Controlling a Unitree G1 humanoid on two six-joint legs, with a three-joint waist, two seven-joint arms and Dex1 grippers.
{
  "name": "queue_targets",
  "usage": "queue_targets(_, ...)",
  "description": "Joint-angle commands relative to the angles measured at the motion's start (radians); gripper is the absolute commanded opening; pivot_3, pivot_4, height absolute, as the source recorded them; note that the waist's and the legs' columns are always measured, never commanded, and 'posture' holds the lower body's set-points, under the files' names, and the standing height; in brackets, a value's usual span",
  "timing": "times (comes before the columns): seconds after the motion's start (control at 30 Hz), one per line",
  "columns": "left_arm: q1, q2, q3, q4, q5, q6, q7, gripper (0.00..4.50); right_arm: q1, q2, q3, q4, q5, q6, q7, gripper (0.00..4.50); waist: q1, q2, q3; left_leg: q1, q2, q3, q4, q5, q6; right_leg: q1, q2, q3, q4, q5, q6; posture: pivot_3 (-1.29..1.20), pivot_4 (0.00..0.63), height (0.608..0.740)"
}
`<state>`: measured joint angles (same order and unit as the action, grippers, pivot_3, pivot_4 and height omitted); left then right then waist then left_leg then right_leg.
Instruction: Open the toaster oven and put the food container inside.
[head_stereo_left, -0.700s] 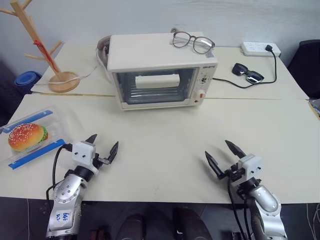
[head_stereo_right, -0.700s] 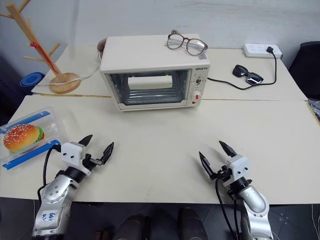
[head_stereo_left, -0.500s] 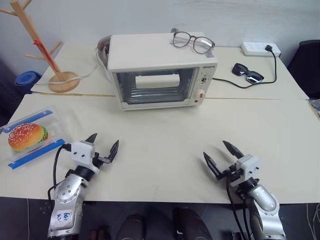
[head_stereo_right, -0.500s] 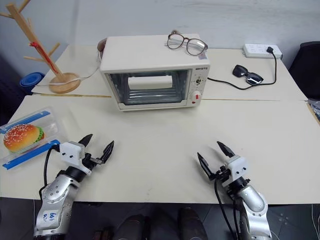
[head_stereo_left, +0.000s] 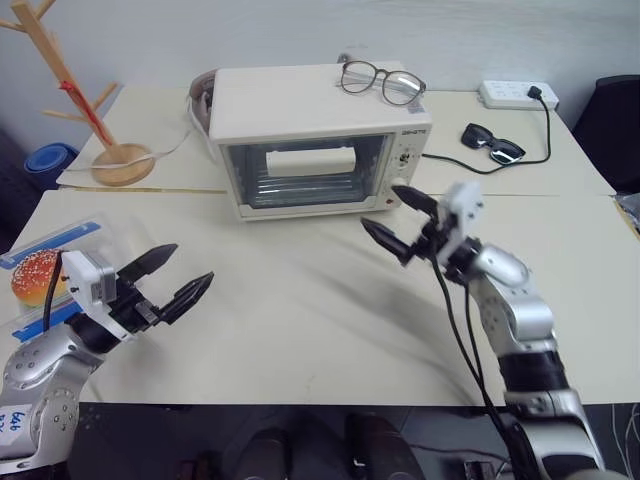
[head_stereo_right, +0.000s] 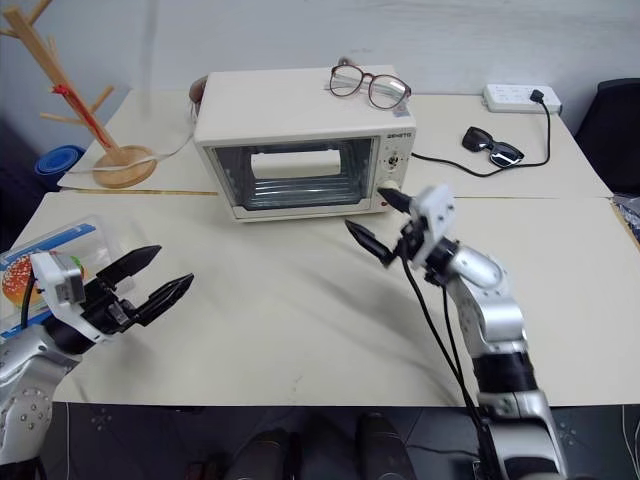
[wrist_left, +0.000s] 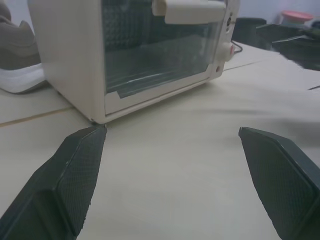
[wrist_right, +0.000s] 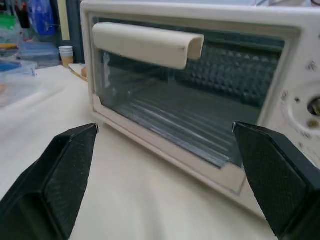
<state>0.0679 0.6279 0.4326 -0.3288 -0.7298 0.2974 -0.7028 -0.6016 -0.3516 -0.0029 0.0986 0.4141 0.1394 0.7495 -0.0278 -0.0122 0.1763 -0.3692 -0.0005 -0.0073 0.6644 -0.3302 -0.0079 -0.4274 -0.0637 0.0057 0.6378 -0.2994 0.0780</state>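
The right gripper (head_stereo_left: 400, 221) hangs with its jaws spread wide and empty just in front of the toaster oven (head_stereo_left: 320, 140), facing the closed glass door and its white bar handle (wrist_right: 148, 45). The left gripper (head_stereo_left: 168, 278) is likewise wide open and holds nothing, low over the tabletop (head_stereo_left: 330, 310) near the food container (head_stereo_left: 40, 275), which sits at the tabletop's left edge, well apart from the oven.

The handle looks rigid and smooth, so a pinch across the middle of the bar should give a square pull without twisting the door. The oven seems light enough to slide if tugged hard. The container is probably light, stiff, slippery plastic; gripping across its blue-clipped long sides looks safest.
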Motion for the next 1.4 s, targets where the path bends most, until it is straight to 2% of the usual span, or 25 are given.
queue_targets(0.03, -0.005, -0.009, 0.016, -0.064, -0.023, 0.009, 0.018, 4.5, -0.058, 0.036, 0.022, 0.011, -0.014, 0.007, 0.0, 4.48, 0.0, 0.0, 0.0, 0.0, 0.0, 0.0, -0.001, 0.0, -0.001, 0.0, 0.001, 0.0, 0.0, 0.0, 0.0, 0.0, 0.15, 0.74)
queue_targets(0.33, 0.025, -0.032, 0.013, -0.089, 0.004, 0.015, 0.05, 4.5, -0.122, 0.105, 0.055, 0.01, -0.02, 0.034, 0.023, 4.48, -0.001, 0.0, 0.0, -0.002, 0.0, 0.001, 0.0, 0.0, -0.001, -0.001, 0.001, 0.0, 0.0, 0.0, 0.001, 0.0, 0.15, 0.74)
queue_targets(0.63, 0.041, -0.042, 0.023, -0.095, 0.004, 0.01, 0.062, 4.5, -0.064, 0.071, 0.021, -0.069, 0.011, 0.113, 0.02, 4.48, -0.001, 0.0, 0.0, -0.001, 0.001, 0.0, -0.001, 0.0, -0.001, -0.001, 0.001, 0.0, 0.0, 0.0, 0.001, 0.0, 0.15, 0.74)
queue_targets(0.87, 0.033, -0.043, 0.007, -0.099, 0.005, 0.012, 0.056, 4.5, -0.143, 0.084, 0.001, 0.054, -0.043, 0.065, -0.029, 4.48, -0.005, 0.0, 0.0, -0.001, 0.001, 0.001, -0.001, 0.0, -0.001, -0.001, 0.001, 0.001, 0.0, 0.0, 0.0, 0.0, 0.15, 0.74)
queue_targets(1.07, 0.022, -0.043, 0.01, -0.097, 0.003, 0.013, 0.062, 4.5, -0.177, 0.124, 0.026, 0.087, -0.041, 0.025, 0.014, 4.48, -0.003, 0.0, 0.0, -0.001, 0.001, 0.001, -0.001, 0.001, -0.001, -0.002, 0.001, 0.001, -0.001, 0.0, 0.0, 0.0, 0.15, 0.74)
queue_targets(1.37, -0.029, -0.025, 0.069, -0.076, -0.071, 0.052, 0.092, 4.5, -0.041, 0.067, 0.076, -0.065, -0.043, 0.068, 0.11, 4.48, -0.003, 0.0, 0.0, -0.002, 0.001, 0.001, -0.002, 0.0, -0.001, -0.002, 0.001, 0.001, -0.001, 0.0, 0.0, 0.0, 0.15, 0.74)
queue_targets(1.4, -0.053, -0.017, 0.081, -0.062, -0.083, 0.061, 0.098, 4.31, -0.023, 0.053, 0.085, -0.079, -0.05, 0.062, 0.122, 4.49, -0.002, 0.0, 0.0, -0.002, 0.001, 0.001, -0.002, 0.0, -0.001, -0.002, 0.001, 0.0, -0.001, 0.0, 0.0, 0.0, 0.15, 0.74)
